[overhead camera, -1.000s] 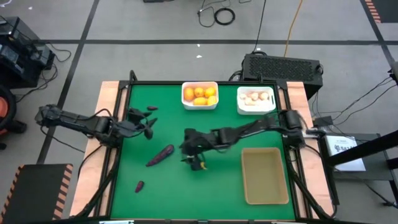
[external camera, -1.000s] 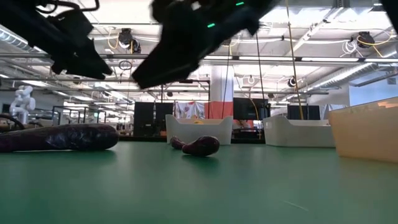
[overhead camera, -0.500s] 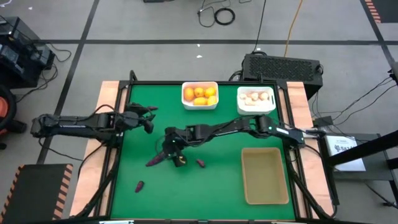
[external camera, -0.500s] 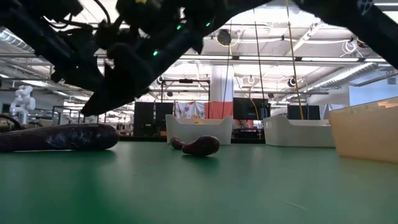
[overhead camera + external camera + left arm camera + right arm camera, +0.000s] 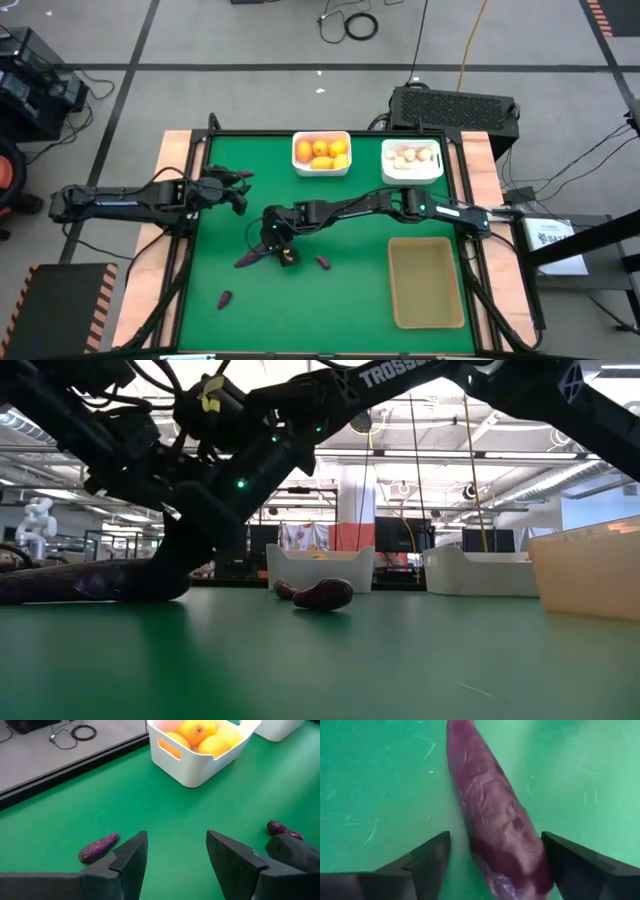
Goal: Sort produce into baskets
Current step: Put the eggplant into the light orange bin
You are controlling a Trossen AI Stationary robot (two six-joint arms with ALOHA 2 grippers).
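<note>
Green mat (image 5: 360, 300) is seen under the long purple piece (image 5: 495, 825), wrinkled, tapered, lying flat near the centre-left. It is straddled by the open right gripper (image 5: 495, 865). Left gripper (image 5: 177, 855) is held open, empty.

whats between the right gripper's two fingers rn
The long purple piece lies on the green mat between the open right gripper's fingers, seen in the right wrist view.

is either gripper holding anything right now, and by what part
Nothing is held. The right gripper stands open astride the thick end of the long purple piece, not yet closed on it. The left gripper is open and empty.
</note>
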